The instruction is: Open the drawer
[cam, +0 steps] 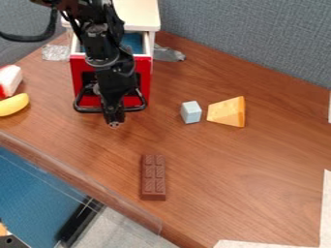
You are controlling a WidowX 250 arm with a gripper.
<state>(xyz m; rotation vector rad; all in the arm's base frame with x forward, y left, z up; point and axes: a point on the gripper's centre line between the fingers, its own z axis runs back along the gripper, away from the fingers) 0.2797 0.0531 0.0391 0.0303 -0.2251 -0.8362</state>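
Observation:
The black gripper [113, 118] hangs down in front of the drawer, its lower end beside the middle of the black handle [86, 109]. Whether it touches the handle I cannot tell. The drawer [144, 80] has a red front and stands partly out of its white cabinet [139, 15], with the blue inside showing behind the front. The arm hides the middle of the drawer front and part of the handle.
A chocolate bar [153, 178] lies in front of the drawer, toward the table edge. Right of the drawer are a pale blue block [191, 112] and a cheese wedge [227, 112]. At the left edge lie a yellow banana-like object [13, 104] and a red-and-white piece [9, 80].

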